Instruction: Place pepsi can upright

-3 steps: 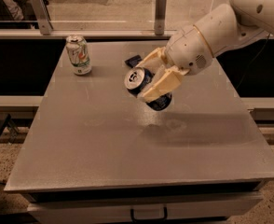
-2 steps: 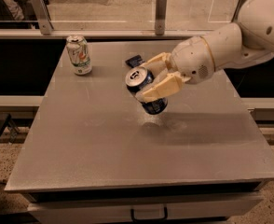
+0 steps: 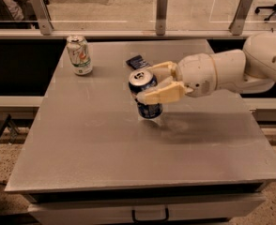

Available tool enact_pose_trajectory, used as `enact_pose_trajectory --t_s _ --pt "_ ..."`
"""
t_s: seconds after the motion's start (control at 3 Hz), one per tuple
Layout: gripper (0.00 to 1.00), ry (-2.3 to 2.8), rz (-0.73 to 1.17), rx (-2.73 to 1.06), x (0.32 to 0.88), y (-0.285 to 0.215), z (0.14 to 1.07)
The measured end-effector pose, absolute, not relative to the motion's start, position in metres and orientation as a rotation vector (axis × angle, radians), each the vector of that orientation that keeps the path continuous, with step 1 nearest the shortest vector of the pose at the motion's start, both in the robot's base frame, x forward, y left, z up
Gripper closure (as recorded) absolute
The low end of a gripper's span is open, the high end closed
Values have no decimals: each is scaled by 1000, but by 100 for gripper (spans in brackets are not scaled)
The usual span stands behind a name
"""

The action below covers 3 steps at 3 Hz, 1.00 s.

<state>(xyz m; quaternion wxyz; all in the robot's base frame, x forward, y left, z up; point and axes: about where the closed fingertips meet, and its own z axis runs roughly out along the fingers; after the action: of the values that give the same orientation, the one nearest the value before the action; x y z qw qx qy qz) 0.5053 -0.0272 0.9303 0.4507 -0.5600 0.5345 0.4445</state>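
Note:
The pepsi can [image 3: 145, 97], dark blue with a silver top, stands nearly upright near the middle of the grey table [image 3: 100, 149], leaning slightly to the left. My gripper [image 3: 147, 83] reaches in from the right and is shut on the can's upper half, with one cream finger [image 3: 160, 69] behind it and one finger [image 3: 162, 94] in front. The can's base is at the table surface or just above it; I cannot tell if it touches.
A white-and-green soda can [image 3: 79, 55] stands upright at the table's back left. A flat dark blue snack packet [image 3: 137, 62] lies just behind the pepsi can. A railing with glass panels and posts [image 3: 161, 13] runs behind the table.
The pepsi can has turned from strongly tilted to nearly upright and has come down towards the table. The arm has lowered and swung to reach in from the right.

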Motion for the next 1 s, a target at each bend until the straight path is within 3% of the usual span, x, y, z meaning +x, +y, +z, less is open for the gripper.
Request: enact_pose_trajectory --t_s 0.33,1.0 --pt "82 1242 1148 -1278 506 -27 925" --pt "36 1174 1201 -1217 504 -26 920"
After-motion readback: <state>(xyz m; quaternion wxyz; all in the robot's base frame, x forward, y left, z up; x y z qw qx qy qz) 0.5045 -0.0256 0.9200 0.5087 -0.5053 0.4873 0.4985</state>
